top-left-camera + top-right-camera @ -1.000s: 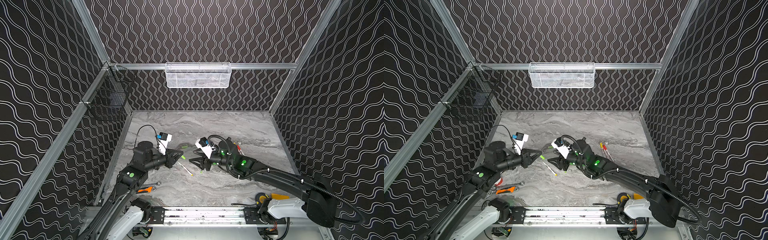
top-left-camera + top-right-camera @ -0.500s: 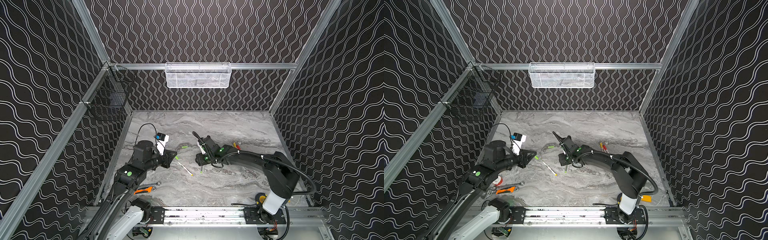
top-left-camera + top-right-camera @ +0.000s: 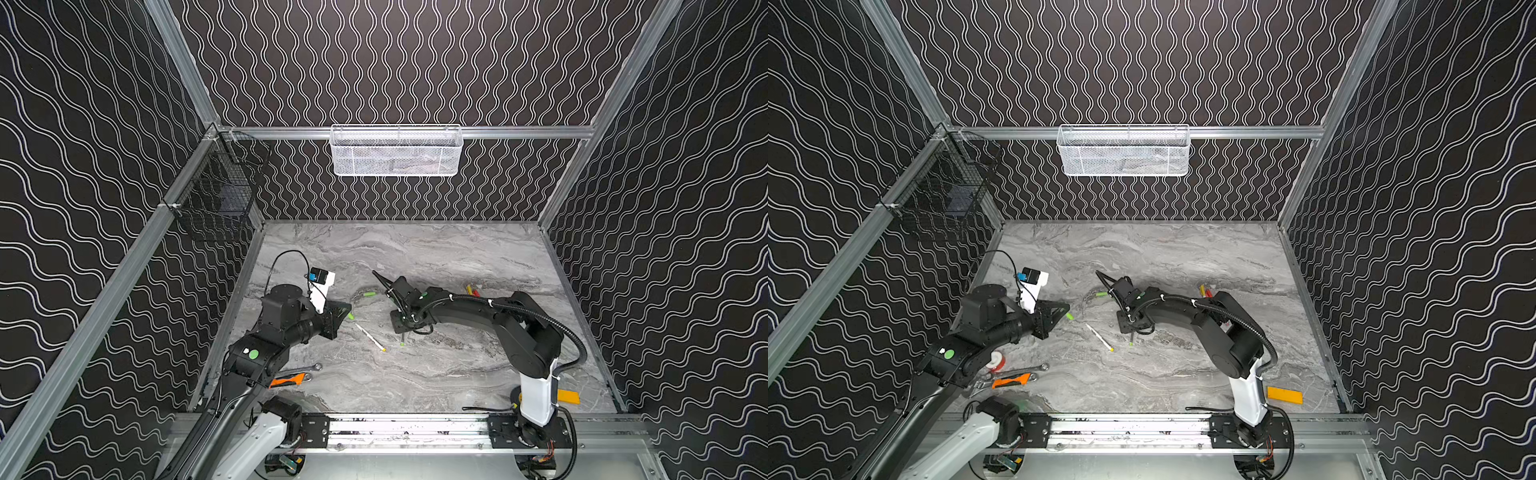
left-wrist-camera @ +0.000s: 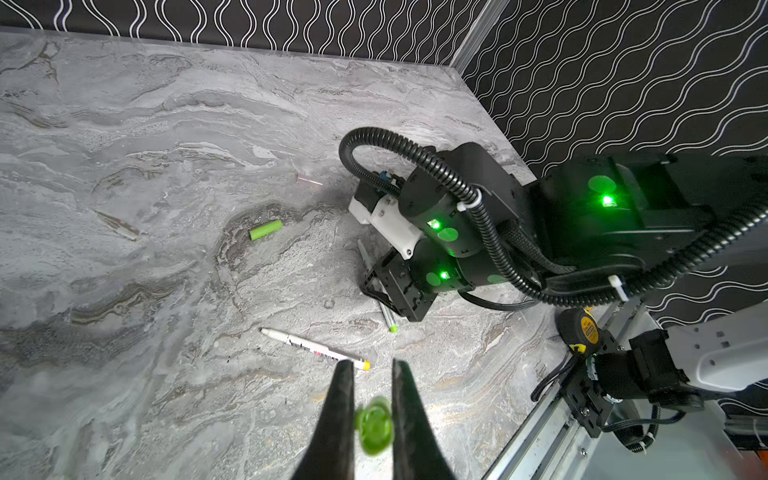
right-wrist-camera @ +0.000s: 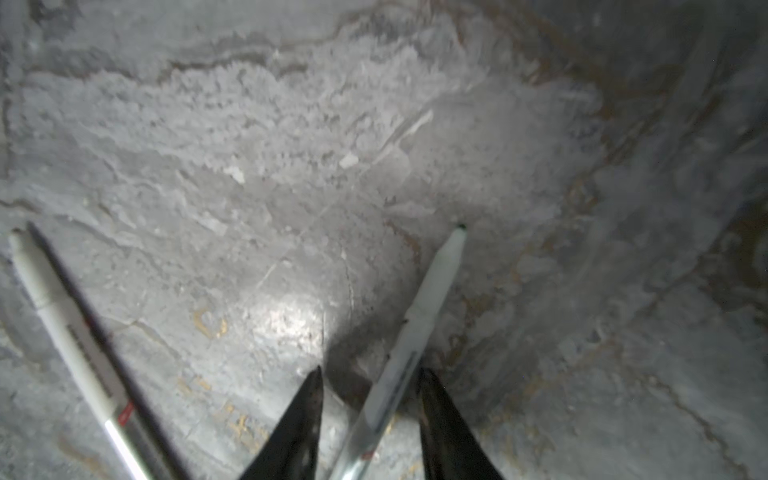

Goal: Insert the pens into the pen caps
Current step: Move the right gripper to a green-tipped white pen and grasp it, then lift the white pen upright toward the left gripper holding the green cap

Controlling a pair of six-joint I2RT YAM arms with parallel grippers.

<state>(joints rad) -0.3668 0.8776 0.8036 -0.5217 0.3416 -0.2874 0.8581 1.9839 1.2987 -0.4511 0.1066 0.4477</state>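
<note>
Jaws: left gripper [image 4: 372, 364] clamped on the held cap [image 4: 375, 424]. Right gripper [image 5: 372, 371] apart, straddling the green pen [image 5: 424, 307], not yet pinching.

Top views. Landmark: yellow pen [image 3: 371, 337], flat on the table [image 3: 436, 374]. In both top views the left gripper [image 3: 1061, 309] sits left of it, and I judge it's off the surface, with the held cap [image 3: 1069, 316] poking toward it. The right gripper [image 3: 402, 328] is just right of it, nose down. The green pen's green end [image 3: 402, 343] shows below. The loose cap [image 3: 369, 294] lies beyond the yellow pen, apart.

Left wrist. Held cap is seen end-on: round, glossy green plastic, blurred. I can't tell if its mouth faces out. Yellow pen [image 4: 316, 348] lies just past the fingertips, with a white barrel, printed lettering and a yellow butt. Beyond it, the green pen [image 4: 388, 318] runs under the right gripper. Loose cap [image 4: 266, 230] is a short, stubby cylinder.

Right wrist. Green pen is between the black tapered fingers [image 5: 299, 424], nearer one, with a gap at the other. Barrel is smooth and round, tapering to a dark nib. Yellow pen [image 5: 62, 316] lies alongside, apart. Table is marbled grey with one shiny patch.

Doing it well, my judgement:
- Centre on the barrel before closing, since a slick round pen will roll or pivot.
- Grip mid-barrel, leaving the nib end free.
- Lift level and line the nib up with the cap's axis.
- Push straight and gently, because a cap pinched across its round wall can swivel.
</note>
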